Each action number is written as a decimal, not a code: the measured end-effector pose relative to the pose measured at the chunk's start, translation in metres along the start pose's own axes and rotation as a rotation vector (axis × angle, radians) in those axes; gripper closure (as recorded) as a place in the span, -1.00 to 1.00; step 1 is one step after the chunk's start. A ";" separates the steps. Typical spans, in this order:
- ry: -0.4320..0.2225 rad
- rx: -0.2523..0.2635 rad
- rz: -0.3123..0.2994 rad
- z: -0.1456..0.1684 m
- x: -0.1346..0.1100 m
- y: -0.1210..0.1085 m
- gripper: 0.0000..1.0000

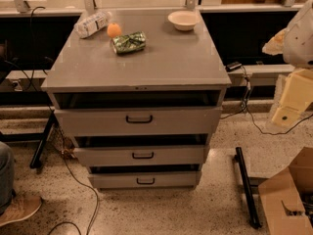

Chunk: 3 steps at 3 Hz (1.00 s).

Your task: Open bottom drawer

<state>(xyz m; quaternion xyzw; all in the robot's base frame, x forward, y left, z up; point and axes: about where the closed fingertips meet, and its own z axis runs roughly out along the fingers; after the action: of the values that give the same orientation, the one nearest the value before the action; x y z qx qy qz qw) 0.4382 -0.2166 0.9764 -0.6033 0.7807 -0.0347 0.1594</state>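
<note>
A grey metal cabinet [146, 67] stands in the middle of the view with three drawer fronts stacked one above the other. The bottom drawer [171, 179] is the slimmest and narrowest front, low near the floor, with a small black bar handle [145, 181]. A dark gap shows above its front panel. The mid-sized front [142, 155] and the tallest front [138, 120] sit above it, each with a dark gap over it. My gripper [288, 106], a cream-coloured part below the white arm, hangs at the far right edge, well to the right of the cabinet and higher than the bottom drawer.
On the cabinet top lie a plastic bottle [92, 24], an orange [114, 30], a green can [129, 42] and a white bowl [183, 20]. A black bar [247, 187] and a cardboard box [288, 199] are on the floor at right. A person's shoe [17, 209] and cables are at left.
</note>
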 end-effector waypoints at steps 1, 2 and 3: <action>0.000 0.000 0.000 0.000 0.000 0.000 -1.00; -0.079 -0.048 0.012 0.030 -0.006 0.015 -1.00; -0.244 -0.155 0.065 0.098 -0.024 0.051 -1.00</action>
<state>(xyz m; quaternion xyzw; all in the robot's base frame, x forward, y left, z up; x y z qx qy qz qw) 0.4246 -0.1668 0.8759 -0.5879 0.7750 0.1046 0.2071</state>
